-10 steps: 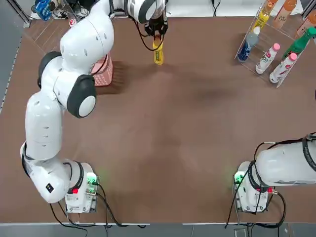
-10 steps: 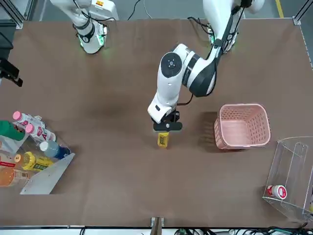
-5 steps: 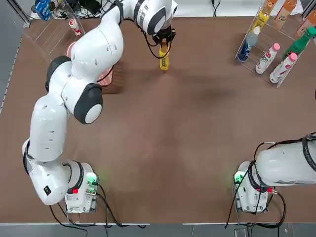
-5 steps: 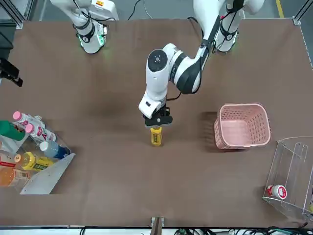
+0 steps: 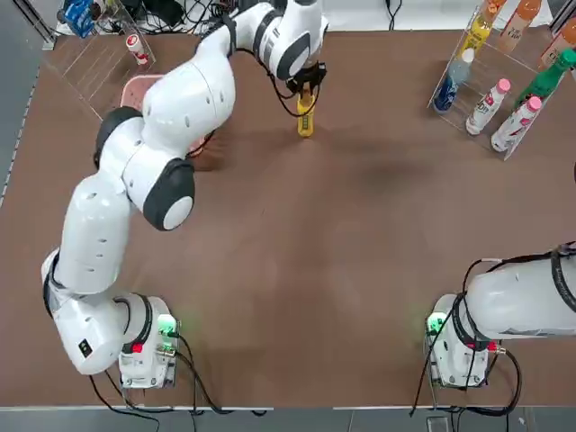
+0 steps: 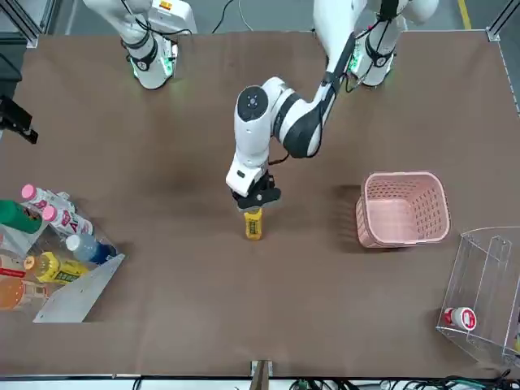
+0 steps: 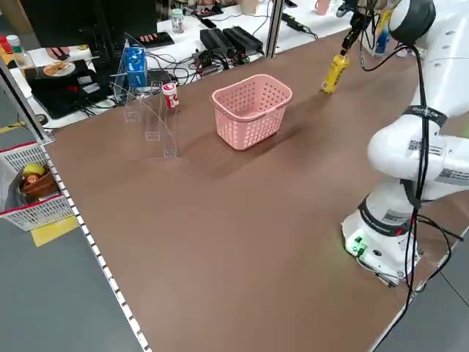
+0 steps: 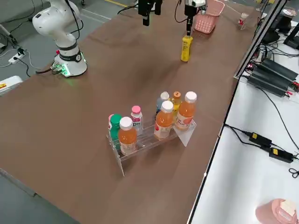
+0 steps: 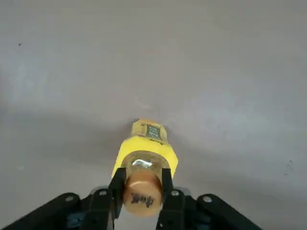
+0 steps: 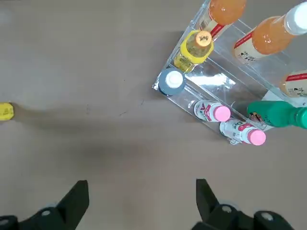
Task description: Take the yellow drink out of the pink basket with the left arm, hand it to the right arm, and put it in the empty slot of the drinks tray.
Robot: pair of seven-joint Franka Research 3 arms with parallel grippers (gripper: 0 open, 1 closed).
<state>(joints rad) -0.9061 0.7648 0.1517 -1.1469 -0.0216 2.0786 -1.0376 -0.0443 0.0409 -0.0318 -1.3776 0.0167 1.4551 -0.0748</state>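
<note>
Yellow drink [image 5: 306, 120] hangs from the left gripper [image 5: 308, 83] over the middle of the table, right of the basket [image 5: 144, 85], seen from above. From the front, it points down below the fingers. The left wrist camera shows both fingers [image 9: 115, 189] pinching its neck. The right gripper [image 10: 139, 201] is spread, near the tray [image 10: 211, 91].

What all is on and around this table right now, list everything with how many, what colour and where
yellow drink: one, yellow, held by its cap over mid-table
pink basket: one, pink, far-left part of table
drinks tray: one, clear, far-right corner, holding about seven bottles: orange, yellow, blue, pink-capped, green
clear stand: one, far-left corner, small red-and-white bottle in it
left hand: shut on the drink's cap
right hand: open, above the table near the tray
</note>
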